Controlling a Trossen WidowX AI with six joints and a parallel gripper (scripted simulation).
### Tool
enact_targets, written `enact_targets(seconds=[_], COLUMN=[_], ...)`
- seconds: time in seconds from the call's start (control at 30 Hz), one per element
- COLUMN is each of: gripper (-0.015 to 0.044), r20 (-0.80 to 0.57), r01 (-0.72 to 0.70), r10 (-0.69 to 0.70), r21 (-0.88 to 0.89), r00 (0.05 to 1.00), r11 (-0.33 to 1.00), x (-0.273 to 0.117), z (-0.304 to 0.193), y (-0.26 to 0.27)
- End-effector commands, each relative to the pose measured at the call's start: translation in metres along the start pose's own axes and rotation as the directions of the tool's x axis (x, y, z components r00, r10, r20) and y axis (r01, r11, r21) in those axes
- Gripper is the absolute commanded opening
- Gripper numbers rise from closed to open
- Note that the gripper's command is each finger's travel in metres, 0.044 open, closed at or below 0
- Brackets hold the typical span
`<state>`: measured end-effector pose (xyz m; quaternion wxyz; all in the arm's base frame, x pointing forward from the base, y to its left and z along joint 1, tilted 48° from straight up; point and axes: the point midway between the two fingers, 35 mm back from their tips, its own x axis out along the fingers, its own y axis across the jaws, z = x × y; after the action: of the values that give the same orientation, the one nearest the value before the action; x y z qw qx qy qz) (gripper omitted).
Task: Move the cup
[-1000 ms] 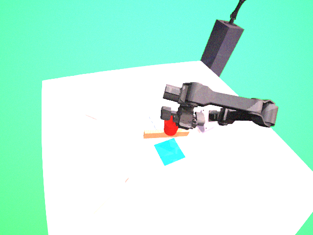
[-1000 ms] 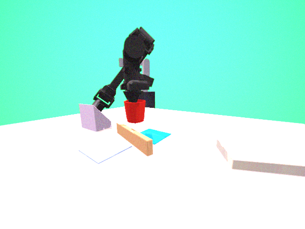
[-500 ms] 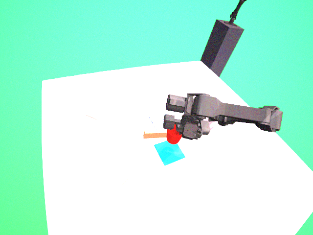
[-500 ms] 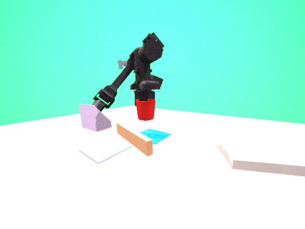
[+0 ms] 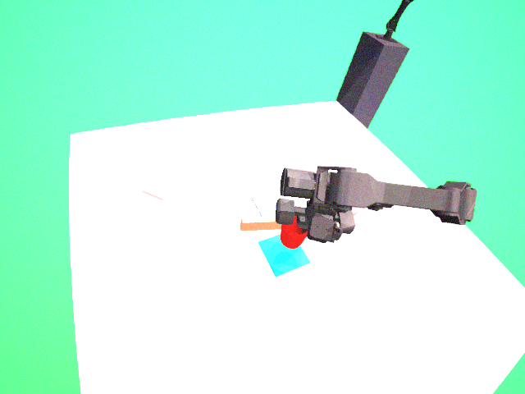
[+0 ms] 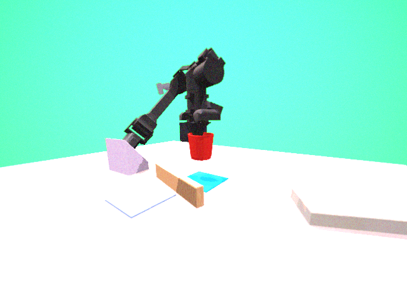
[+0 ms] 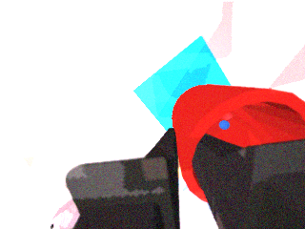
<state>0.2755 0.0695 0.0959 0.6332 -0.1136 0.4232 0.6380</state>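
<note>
The red cup (image 5: 292,239) (image 6: 201,147) (image 7: 205,102) hangs upright or nearly so in the air, near and above the cyan pad (image 5: 277,263) (image 6: 219,180) (image 7: 159,88). A shadow falls on that pad. My gripper (image 5: 299,220) (image 6: 198,131) (image 7: 178,132) is shut on the cup's wall, with one finger inside and one outside. In the wrist view a blue marble (image 7: 224,125) and a reddish marble (image 7: 228,115) show inside the cup; one finger hides part of the inside. The other pad (image 6: 138,204), white with a blue edge, lies on the other side of the wooden bar.
The wooden bar (image 5: 258,226) (image 6: 192,192) stands between the two pads, beside the cyan one. A lilac wedge-shaped block (image 6: 121,157) stands near the arm's base. A pale slab (image 6: 355,222) lies at the right in the exterior view. A dark box (image 5: 375,78) is beyond the table's far edge.
</note>
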Motion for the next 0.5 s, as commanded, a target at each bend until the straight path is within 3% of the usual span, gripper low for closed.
enact_targets(seconds=[0.0, 0.47], gripper=[0.0, 0.0], r20=[0.002, 0.003], r01=[-0.003, -0.003], r10=[0.003, 0.003], r21=[0.004, 0.004], r00=[1.0, 1.0], r11=[1.0, 1.0], x=[0.005, 0.024], z=[0.0, 0.001], y=[0.001, 0.0])
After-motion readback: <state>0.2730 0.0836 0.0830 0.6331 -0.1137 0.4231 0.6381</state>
